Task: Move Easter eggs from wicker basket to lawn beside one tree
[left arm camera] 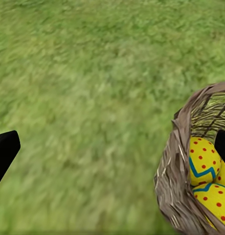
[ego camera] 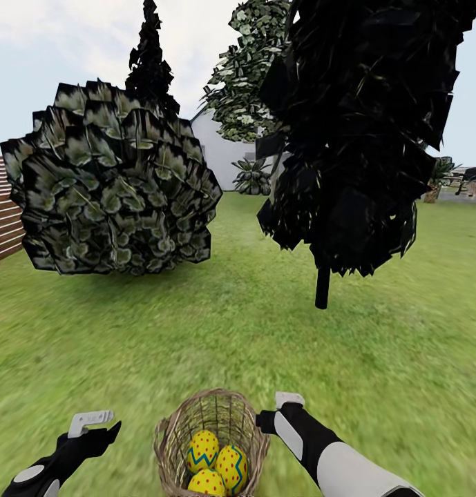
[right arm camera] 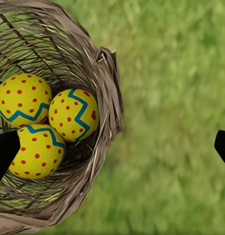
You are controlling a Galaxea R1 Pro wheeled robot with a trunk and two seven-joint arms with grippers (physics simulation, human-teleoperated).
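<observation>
From the head camera, the wicker basket [ego camera: 211, 442] sits on the lawn [ego camera: 238, 331] between the left end effector [ego camera: 92, 420] and the right end effector [ego camera: 284, 407], holding three Easter eggs [ego camera: 213, 462]; I cannot tell either one's spread here. Ahead stand a round bush [ego camera: 113, 186] and a dark tree [ego camera: 355, 138]. In the left wrist view, the basket [left arm camera: 178, 171] lies beside the spread-apart fingers [left arm camera: 4, 152]. In the right wrist view, the eggs [right arm camera: 73, 114] lie in the basket [right arm camera: 100, 137], one spread finger [right arm camera: 5, 152] over them.

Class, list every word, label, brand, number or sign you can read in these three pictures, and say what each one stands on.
None: no readable text anywhere. The three Easter eggs in the wicker basket carry only red dots and blue-green zigzag bands, no letters or numbers.
</observation>
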